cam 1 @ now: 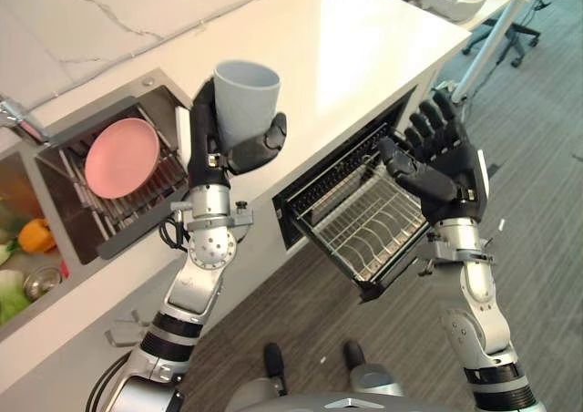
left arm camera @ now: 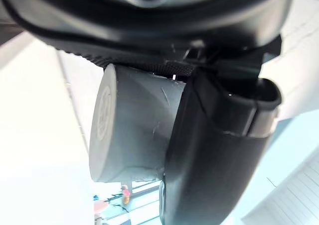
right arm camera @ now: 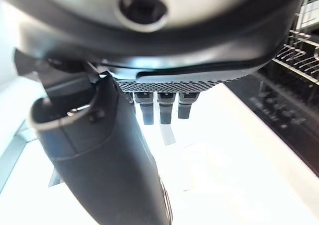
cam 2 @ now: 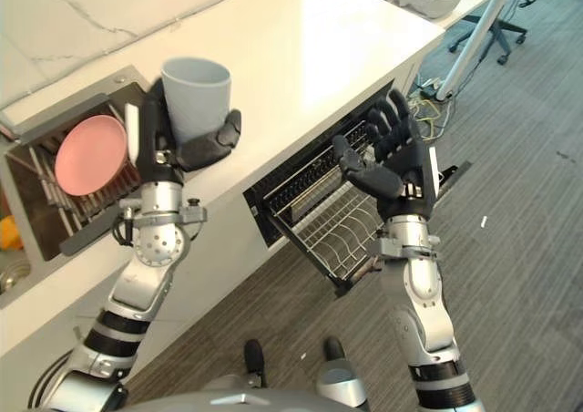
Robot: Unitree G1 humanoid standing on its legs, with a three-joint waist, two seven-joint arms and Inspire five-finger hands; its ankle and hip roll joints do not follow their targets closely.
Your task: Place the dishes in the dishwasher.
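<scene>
White counter centre-frame – your left hand (cam 1: pixel 219 143) clenches the grey cup (cam 1: pixel 244 97), right hand (cam 1: pixel 439 161) splayed empty – swing low and it clips the dishwasher rack (cam 1: pixel 364 225).

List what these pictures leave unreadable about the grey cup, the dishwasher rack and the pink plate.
- Lower inside of the grey plastic cup held by the left hand: both eye views look into its mouth at a slant; the left wrist view shows its base.
- Back of the pulled-out wire dishwasher rack: dark under the white counter, partly behind the open right hand.
- Lower edge of the round pink plate: hidden in the drying rack.
</scene>
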